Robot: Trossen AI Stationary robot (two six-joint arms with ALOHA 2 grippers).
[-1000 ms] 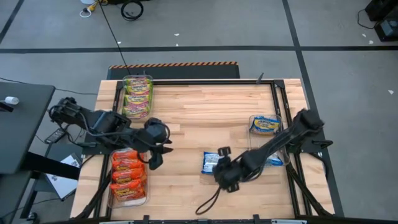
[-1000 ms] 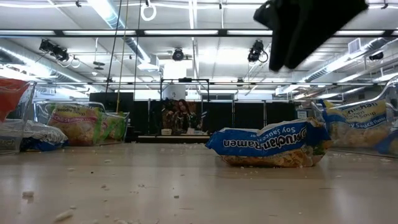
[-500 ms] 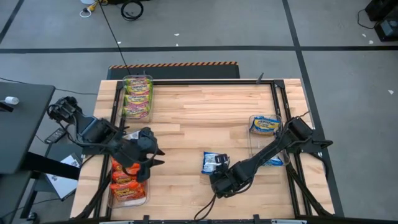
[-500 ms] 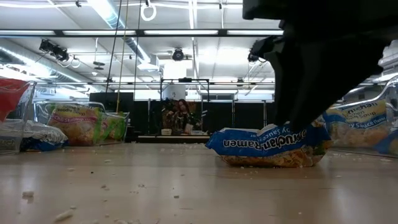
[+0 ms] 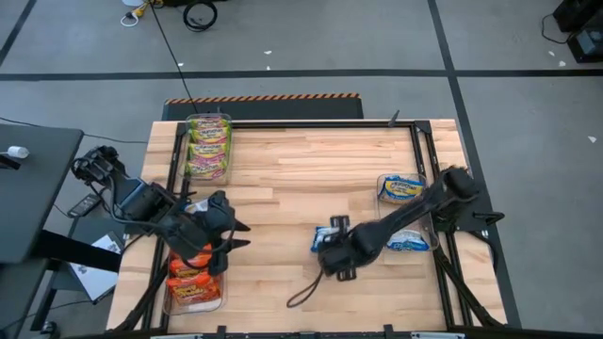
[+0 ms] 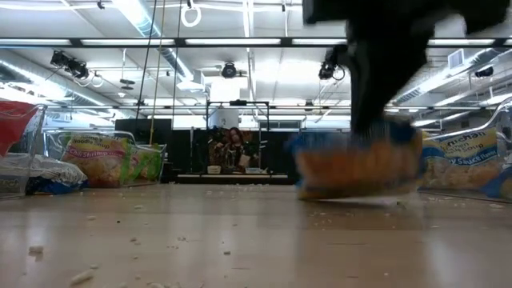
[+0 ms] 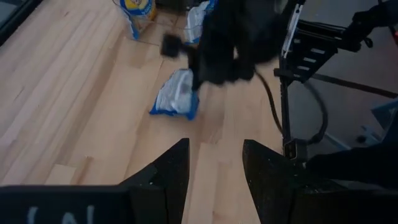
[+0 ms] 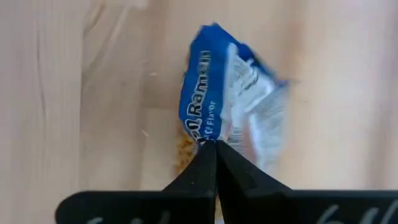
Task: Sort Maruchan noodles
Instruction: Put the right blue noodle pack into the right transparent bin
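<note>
My right gripper (image 8: 216,152) has its fingers pinched shut on the edge of the blue packet (image 8: 224,102), which sits near the table's centre. It looks light, crinkly and brittle inside, so I grip the seam. My left gripper (image 5: 229,237) hovers open beside the orange packets' bin (image 5: 195,294). Blue ones fill the right bin (image 5: 383,179); green-pink ones fill the far bin (image 5: 192,120).

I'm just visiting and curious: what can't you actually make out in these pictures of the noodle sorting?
- Blue packet, low view: motion-blurred, print unreadable; table contact unclear.
- Same packet, high view: mostly hidden under the right gripper.
- Orange packets, high view: left gripper covers part of them, so no count.
- Right bin: arm crosses it, contents partly hidden.
</note>
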